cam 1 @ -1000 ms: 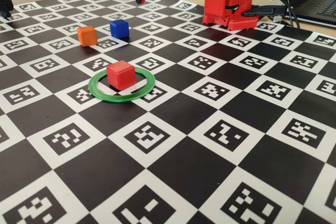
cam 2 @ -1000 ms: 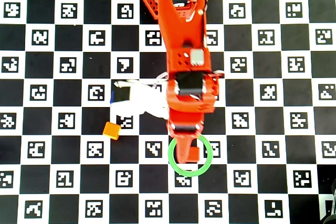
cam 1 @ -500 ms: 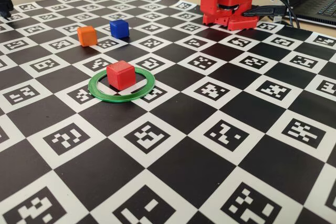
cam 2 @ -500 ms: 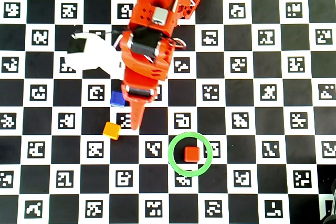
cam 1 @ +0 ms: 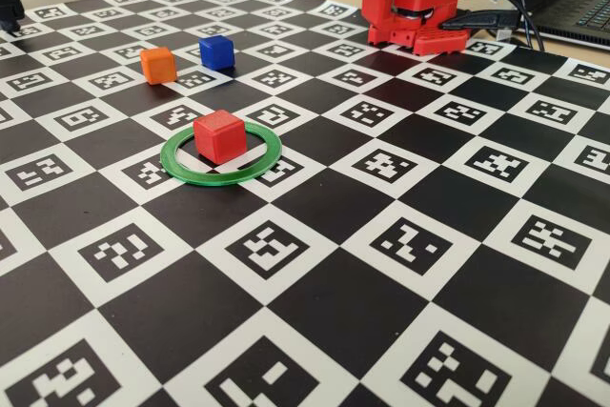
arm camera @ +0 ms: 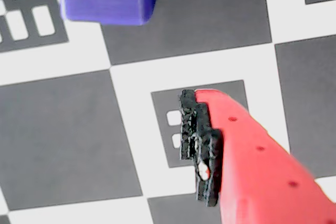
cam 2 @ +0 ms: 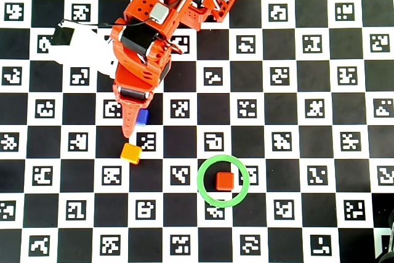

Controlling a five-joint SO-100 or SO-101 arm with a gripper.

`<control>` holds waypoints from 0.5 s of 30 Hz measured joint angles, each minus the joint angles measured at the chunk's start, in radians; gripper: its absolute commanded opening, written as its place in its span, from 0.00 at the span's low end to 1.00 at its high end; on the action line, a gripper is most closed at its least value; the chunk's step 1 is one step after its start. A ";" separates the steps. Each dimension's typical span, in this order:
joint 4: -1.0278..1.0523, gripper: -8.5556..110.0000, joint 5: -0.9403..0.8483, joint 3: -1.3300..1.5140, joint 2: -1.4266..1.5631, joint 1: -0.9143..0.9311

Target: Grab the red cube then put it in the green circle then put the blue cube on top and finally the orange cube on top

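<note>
One of the three placements looks finished: the red cube (cam 1: 219, 134) sits flat inside the green circle (cam 1: 177, 164), a little off the ring's centre in the fixed view, and in the overhead view it lies within the ring with a bare gap all round. Nothing rests on top of it.

Two steps are left, by my judgement: the blue cube (cam 2: 143, 117) has to go onto the red one, and the orange cube (cam 2: 130, 153) onto that. Both stand on the table's checkered marker mat (cam 1: 381, 264), well apart from the ring. In the overhead view the blue cube lies up and to the left of the ring, with the orange cube just below and left of it; the two are near each other but not touching.

The arm (cam 2: 144, 41) reaches over from the top of the overhead view, and the gripper (cam 2: 127, 129) hangs just to the left of the blue cube, its tip between the blue and orange cubes. The wrist view shows a single red finger with a black ridged pad (arm camera: 199, 145) above the mat and the blue cube at the upper left edge, clear of the pad. The second finger is out of sight there, so I cannot tell whether the jaws stand apart or together; they hold nothing that the pictures show. The blue cube seems to be the step in hand.
</note>
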 measured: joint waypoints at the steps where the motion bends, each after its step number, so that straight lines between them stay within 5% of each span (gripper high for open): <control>1: -0.012 0.51 -0.003 0.011 0.000 0.000; 15: -0.183 0.46 -0.028 0.179 -0.025 0.002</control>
